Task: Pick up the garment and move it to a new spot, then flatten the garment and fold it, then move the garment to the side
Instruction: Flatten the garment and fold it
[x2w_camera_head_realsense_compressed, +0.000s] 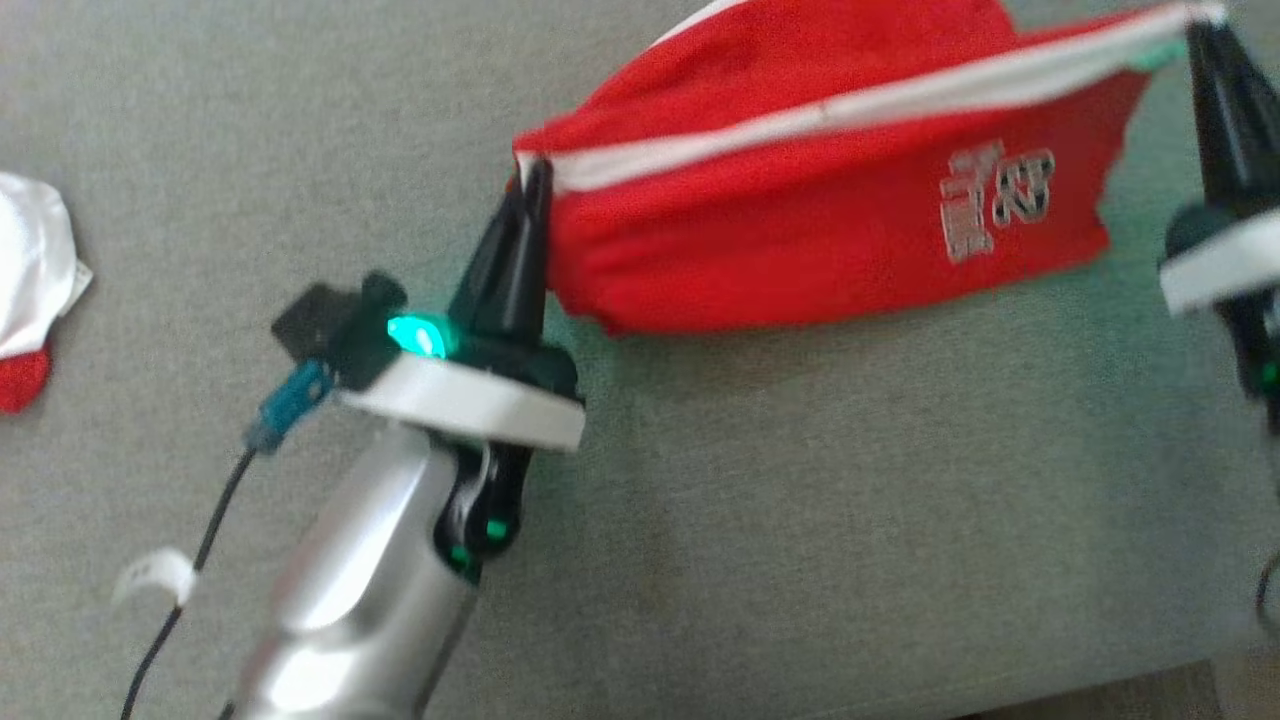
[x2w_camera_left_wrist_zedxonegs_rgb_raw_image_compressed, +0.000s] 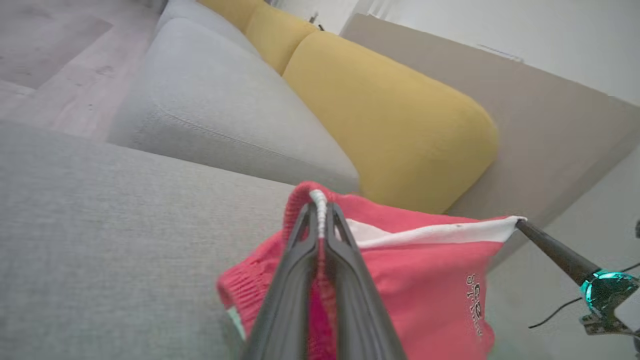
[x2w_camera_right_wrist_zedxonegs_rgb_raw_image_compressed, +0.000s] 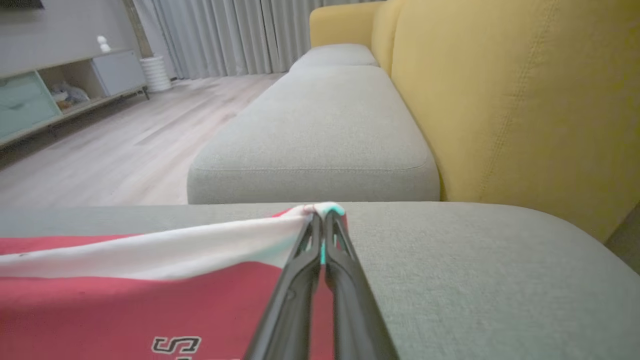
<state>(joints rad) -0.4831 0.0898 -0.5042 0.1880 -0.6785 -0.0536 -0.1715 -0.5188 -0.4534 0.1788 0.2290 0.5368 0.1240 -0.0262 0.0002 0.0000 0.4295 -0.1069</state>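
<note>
The garment (x2w_camera_head_realsense_compressed: 800, 230) is red with a white band and a grey printed logo. It hangs stretched between my two grippers above the grey sofa seat (x2w_camera_head_realsense_compressed: 750, 520), its lower edge near the cushion. My left gripper (x2w_camera_head_realsense_compressed: 535, 175) is shut on its left corner, the white hem pinched between the fingers in the left wrist view (x2w_camera_left_wrist_zedxonegs_rgb_raw_image_compressed: 320, 210). My right gripper (x2w_camera_head_realsense_compressed: 1200, 25) is shut on the right corner of the white band, seen at the fingertips in the right wrist view (x2w_camera_right_wrist_zedxonegs_rgb_raw_image_compressed: 322, 212). The garment (x2w_camera_left_wrist_zedxonegs_rgb_raw_image_compressed: 430, 280) also shows the right gripper's finger (x2w_camera_left_wrist_zedxonegs_rgb_raw_image_compressed: 550, 247) at its far corner.
A white and red cloth (x2w_camera_head_realsense_compressed: 30, 290) lies at the left edge of the seat. Yellow back cushions (x2w_camera_right_wrist_zedxonegs_rgb_raw_image_compressed: 500, 100) stand behind the grey seats (x2w_camera_right_wrist_zedxonegs_rgb_raw_image_compressed: 320, 135). Wooden floor (x2w_camera_right_wrist_zedxonegs_rgb_raw_image_compressed: 100, 155) and a low cabinet (x2w_camera_right_wrist_zedxonegs_rgb_raw_image_compressed: 50, 95) lie beyond the sofa's front edge.
</note>
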